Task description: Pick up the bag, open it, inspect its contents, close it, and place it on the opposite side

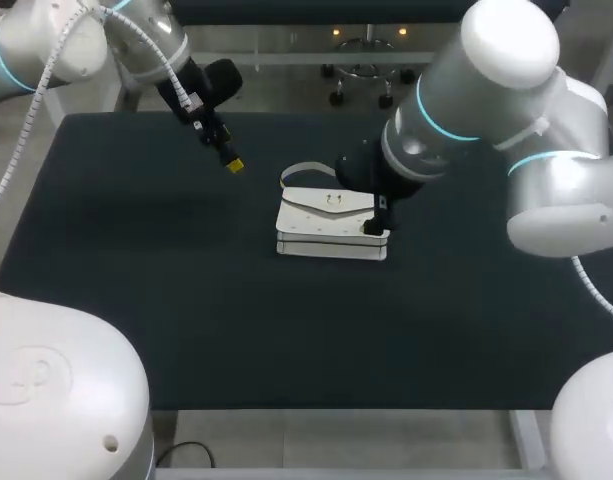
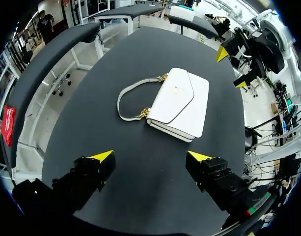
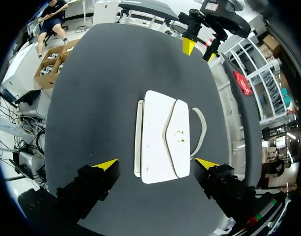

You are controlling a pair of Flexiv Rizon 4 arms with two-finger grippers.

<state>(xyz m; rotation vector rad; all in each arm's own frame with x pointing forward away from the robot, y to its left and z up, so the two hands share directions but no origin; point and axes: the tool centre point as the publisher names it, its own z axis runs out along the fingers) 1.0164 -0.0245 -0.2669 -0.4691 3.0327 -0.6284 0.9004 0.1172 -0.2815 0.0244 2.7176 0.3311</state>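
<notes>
Head view: white bag [image 1: 331,228] flat near middle of dark worktop [image 1: 136,260], flap down, strap [image 1: 304,170] looped at its far side; right fingers [image 3: 107,164] spread wide over bag's right end, gripping nothing; left fingers [image 2: 102,156] likewise open and empty, well apart toward far left.

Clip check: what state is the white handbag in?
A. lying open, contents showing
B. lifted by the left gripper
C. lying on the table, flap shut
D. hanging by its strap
C: the white handbag lies flat on the table, flap down, strap beside it, with the right gripper open over it.
</notes>
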